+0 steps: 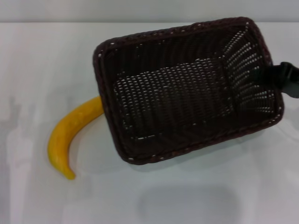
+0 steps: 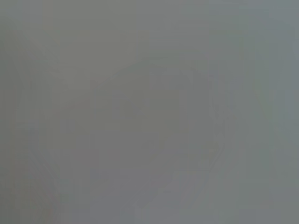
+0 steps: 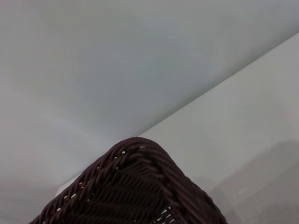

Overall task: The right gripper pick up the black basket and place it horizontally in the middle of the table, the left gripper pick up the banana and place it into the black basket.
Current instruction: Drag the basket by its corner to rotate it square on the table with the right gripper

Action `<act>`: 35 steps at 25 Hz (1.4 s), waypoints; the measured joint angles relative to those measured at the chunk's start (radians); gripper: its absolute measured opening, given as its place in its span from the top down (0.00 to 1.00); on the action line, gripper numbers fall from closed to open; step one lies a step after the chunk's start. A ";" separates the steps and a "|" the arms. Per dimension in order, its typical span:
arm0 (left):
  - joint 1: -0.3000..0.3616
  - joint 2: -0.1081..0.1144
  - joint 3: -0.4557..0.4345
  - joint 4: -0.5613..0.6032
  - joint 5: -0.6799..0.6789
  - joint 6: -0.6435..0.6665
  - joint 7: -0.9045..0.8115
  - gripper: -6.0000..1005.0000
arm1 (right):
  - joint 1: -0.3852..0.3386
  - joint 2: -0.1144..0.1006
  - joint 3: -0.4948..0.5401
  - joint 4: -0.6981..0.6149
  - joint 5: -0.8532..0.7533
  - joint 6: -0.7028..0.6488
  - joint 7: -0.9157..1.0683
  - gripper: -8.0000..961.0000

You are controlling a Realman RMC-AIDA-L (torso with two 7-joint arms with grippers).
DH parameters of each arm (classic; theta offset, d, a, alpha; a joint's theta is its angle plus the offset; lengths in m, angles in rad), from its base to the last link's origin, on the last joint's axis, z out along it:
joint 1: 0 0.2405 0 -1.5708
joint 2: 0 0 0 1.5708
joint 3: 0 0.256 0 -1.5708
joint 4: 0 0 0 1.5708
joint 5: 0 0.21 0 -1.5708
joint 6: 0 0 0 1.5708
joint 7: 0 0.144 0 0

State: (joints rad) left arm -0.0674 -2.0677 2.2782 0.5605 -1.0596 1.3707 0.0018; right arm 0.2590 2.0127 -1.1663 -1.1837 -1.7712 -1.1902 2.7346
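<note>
**A:** What worries you from here?

**B:** I've got the right hand [image 1: 286, 78] at the basket [image 1: 187, 88], on its short right-end rim. I judge it clamped there, but I can't see the fingers meet, so I can't tell for sure. The basket looks tilted and skewed on the counter [image 1: 196, 196], and one end of the banana [image 1: 72, 135] runs under or behind its left edge. If I swing or set the basket down there, it could pin or roll the banana. A one-end grip on wicker could also let it sag or slip.

**A:** Do the wrist views help?

**B:** The right wrist shows only a basket corner [image 3: 135, 186] with pale counter behind it; no banana, no fingers. The left wrist is blank grey, and the left hand isn't in view anywhere. Only the head view shows banana against basket.
</note>
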 joint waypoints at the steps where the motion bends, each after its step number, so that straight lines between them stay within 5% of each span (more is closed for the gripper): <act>1: -0.002 0.000 0.000 -0.002 0.000 0.000 0.000 0.11 | -0.003 0.000 -0.026 -0.003 0.010 0.021 0.000 0.77; 11: -0.009 0.000 0.000 -0.020 0.000 -0.001 -0.003 0.11 | -0.014 0.000 -0.181 0.003 0.056 0.159 -0.007 0.76; 35: -0.014 0.003 -0.003 -0.045 -0.005 0.007 -0.042 0.11 | -0.007 -0.002 -0.202 -0.058 -0.028 0.239 0.028 0.76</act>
State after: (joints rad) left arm -0.0815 -2.0646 2.2747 0.5151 -1.0647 1.3780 -0.0399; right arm 0.2524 2.0110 -1.3688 -1.2419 -1.7988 -0.9510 2.7623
